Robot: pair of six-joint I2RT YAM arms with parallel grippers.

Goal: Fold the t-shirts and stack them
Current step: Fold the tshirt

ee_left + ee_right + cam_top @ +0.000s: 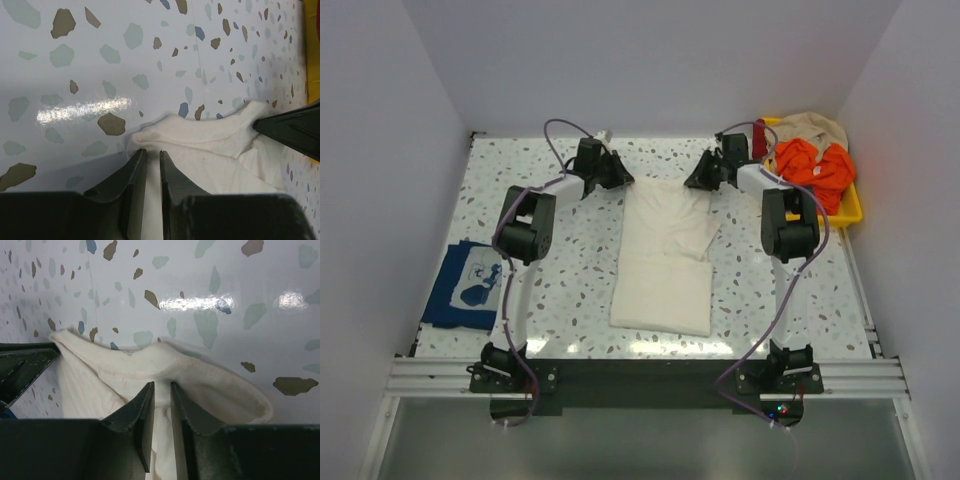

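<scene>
Both end effectors pinched on the far edge of the cream t-shirt.

The cream t-shirt [665,265] lies mid-surface, partly folded into a long panel running near to far. The left end effector [153,160] is closed on its far-left corner and the right end effector [162,390] on its far edge, short of the far-right corner, with cloth in both narrow finger gaps. The navy t-shirt [470,285] lies flat, print up, at the left edge of the surface [570,260]. The yellow tray [855,205], far right, holds orange cloth [815,165].

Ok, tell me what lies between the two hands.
The far edge of the cream t-shirt spans that stretch, pinched at one corner by the left hand and short of the other by the right hand; the top view shows it.
</scene>
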